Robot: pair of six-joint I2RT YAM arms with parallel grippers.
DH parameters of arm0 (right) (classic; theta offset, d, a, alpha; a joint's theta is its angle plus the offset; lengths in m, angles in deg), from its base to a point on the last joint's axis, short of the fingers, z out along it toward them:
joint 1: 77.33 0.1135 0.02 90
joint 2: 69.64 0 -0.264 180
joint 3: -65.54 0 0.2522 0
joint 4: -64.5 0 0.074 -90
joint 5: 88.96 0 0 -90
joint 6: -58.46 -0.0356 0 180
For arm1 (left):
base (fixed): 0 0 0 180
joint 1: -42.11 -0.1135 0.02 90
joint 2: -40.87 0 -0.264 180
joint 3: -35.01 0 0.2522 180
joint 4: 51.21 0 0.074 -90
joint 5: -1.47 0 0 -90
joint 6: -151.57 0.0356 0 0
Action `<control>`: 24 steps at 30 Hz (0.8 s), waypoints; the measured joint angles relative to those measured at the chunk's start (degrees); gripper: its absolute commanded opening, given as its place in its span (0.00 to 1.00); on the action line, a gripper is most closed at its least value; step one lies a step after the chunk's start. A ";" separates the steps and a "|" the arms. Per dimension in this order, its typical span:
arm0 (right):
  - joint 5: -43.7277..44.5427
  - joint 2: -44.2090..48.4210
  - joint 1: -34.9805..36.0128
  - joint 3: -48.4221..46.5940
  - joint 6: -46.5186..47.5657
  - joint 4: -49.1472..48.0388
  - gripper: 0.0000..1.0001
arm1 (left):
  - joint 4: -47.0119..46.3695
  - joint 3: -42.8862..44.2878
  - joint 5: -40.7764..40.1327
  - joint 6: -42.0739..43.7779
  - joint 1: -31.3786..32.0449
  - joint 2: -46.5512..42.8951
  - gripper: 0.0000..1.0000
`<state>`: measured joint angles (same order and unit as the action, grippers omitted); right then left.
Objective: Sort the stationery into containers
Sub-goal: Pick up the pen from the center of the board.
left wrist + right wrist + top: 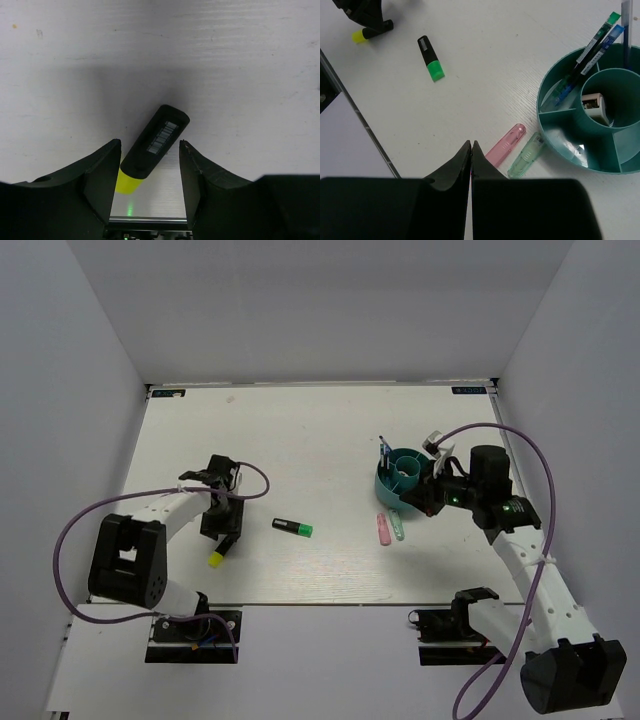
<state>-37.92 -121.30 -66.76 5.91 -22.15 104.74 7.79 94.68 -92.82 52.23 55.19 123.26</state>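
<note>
A black highlighter with a yellow cap [152, 145] lies slantwise between the fingers of my left gripper [150, 144], which is part open around it low over the table; its cap [214, 560] pokes out toward the near edge. A second black highlighter with a green cap [292, 528] lies loose mid-table. The teal organiser [542, 107] holds blue pens [600, 42] and a small white item [594, 102] in its central tube. A pink marker [505, 145] and a pale green marker [526, 155] lie beside it. My right gripper [471, 145] hovers over them, shut and empty.
White walls close in the table on the left, right and back. The right arm [490, 480] reaches in beside the organiser [400, 475]. The arm bases and cables sit along the near edge [320, 602].
</note>
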 measured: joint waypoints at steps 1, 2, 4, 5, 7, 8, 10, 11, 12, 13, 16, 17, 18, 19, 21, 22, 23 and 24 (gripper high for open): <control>-0.02 0.24 -0.11 0.00 -0.04 0.00 0.02 | -0.24 0.02 -0.09 0.35 0.09 0.83 0.61; -0.04 0.39 -0.22 0.00 -0.13 0.00 0.02 | -0.42 0.04 -0.24 0.52 0.17 1.57 0.61; -0.09 0.66 -0.50 0.00 -0.24 0.00 0.02 | -0.68 0.24 -0.55 1.01 0.33 3.15 0.57; -0.09 0.74 -0.68 0.00 -0.35 0.00 0.02 | -0.81 0.33 -0.87 1.18 0.39 3.78 0.56; -0.24 0.83 -0.96 0.00 -0.66 0.00 0.02 | -0.85 0.85 -1.20 1.73 0.57 4.74 0.50; -0.31 0.85 -1.11 0.00 -0.79 -0.02 0.02 | -0.92 0.90 -1.25 1.84 0.59 4.81 0.48; -0.59 1.03 -1.42 0.00 -1.31 0.00 0.02 | -1.11 1.07 -1.22 2.10 0.72 5.18 0.38; -0.74 1.09 -1.55 0.00 -1.51 0.00 0.02 | -1.16 1.11 -1.25 2.23 0.92 5.27 0.34; -0.92 1.20 -1.64 0.00 -1.62 0.00 0.02 | -1.18 1.11 -1.31 2.45 1.03 5.29 0.29; -1.07 1.31 -1.75 0.00 -1.73 0.00 0.02 | -1.20 1.11 -1.38 2.60 1.11 5.29 0.20; -1.51 1.70 -2.23 0.00 -1.92 0.00 0.06 | -1.07 1.22 -1.53 2.67 1.29 5.29 0.09; -1.55 1.81 -2.36 0.00 -1.95 -0.02 0.41 | -0.87 1.31 -1.57 2.64 1.40 5.29 0.08; -1.49 1.88 -2.54 0.02 -2.36 0.07 0.62 | -0.81 1.40 -1.64 2.54 1.73 5.11 0.03; -1.14 1.95 -2.64 0.04 -2.51 0.04 0.75 | -0.83 1.49 -1.75 2.32 2.01 4.81 0.00; 1.25 2.21 -2.71 0.22 -2.93 -0.46 0.74 | -0.31 2.36 -1.79 1.22 3.61 3.19 0.00; 3.58 2.36 -2.73 0.46 -3.17 -0.94 0.64 | 0.17 3.58 -1.66 0.52 5.01 1.95 0.00; 6.78 2.49 -2.73 0.74 -3.48 -1.49 0.28 | 0.44 5.35 -1.64 -0.48 6.99 0.46 0.00; 9.70 2.47 -2.84 0.85 -3.63 -1.70 0.09 | 0.17 7.48 -1.86 -1.18 9.11 -1.05 0.00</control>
<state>-28.21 -118.83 -69.60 6.76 -25.78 103.04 7.96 102.16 -94.68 51.05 64.31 122.21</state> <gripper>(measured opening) 0.608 0.399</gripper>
